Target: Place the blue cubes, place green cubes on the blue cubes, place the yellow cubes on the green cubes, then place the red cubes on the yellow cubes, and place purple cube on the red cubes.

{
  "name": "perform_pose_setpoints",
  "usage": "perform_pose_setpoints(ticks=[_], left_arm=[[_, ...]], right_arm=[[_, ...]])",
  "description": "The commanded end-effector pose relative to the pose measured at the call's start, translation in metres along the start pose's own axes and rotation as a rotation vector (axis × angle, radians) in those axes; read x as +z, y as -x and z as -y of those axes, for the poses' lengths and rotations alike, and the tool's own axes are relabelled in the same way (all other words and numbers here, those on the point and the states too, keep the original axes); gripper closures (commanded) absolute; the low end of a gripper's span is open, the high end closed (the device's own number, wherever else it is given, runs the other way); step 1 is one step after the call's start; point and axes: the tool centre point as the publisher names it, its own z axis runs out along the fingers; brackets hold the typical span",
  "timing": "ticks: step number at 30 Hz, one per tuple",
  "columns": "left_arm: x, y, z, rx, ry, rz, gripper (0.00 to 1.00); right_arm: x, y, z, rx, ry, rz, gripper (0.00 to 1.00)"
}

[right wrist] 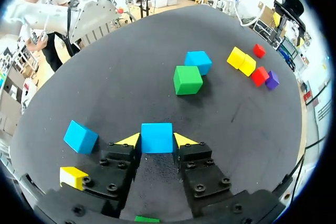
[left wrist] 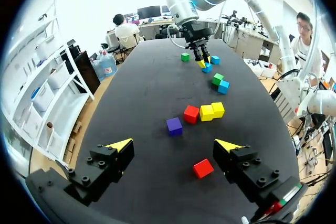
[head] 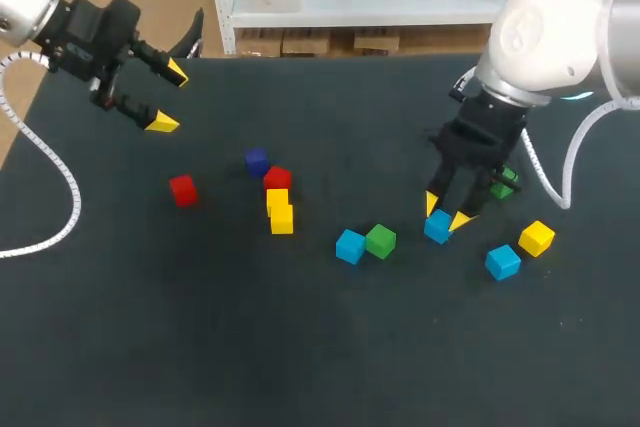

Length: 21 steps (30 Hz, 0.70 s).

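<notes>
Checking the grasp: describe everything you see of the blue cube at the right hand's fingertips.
The blue cube is a plain, matte, sharp-edged block, seemingly resting flat on the dark table. The right hand grips it, one yellow fingertip pressed to each of two opposite sides. No other cube touches it.

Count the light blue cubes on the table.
3. One blue cube is gripped in the right claw; another rests against a green cube; the third lies near a lone yellow cube. None seems hidden.
</notes>
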Motion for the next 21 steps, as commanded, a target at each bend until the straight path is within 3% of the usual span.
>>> perform_pose_setpoints(ticks=[1,7,13,14,21], left_arm=[[0.000,-0.001,0.001,0.003,0.003,0.002,0.00],[0.000,-0.001,0.001,0.003,0.003,0.002,0.00],[0.000,-0.001,0.001,0.003,0.003,0.002,0.00],[0.000,-0.001,0.001,0.003,0.003,0.002,0.00],[0.000,-0.001,0.001,0.003,0.003,0.002,0.00]], right_arm=[[-0.010,0.008,-0.002,0.093,-0.024,0.007,1.00],[-0.025,0.037,0.005,0.431,-0.191,-0.007,1.00],[-0.026,0.047,0.028,0.774,-0.305,0.001,1.00],[-0.026,0.049,0.031,0.778,-0.307,0.029,1.00],[-0.027,0.064,0.064,0.821,-0.368,-0.034,1.00]])
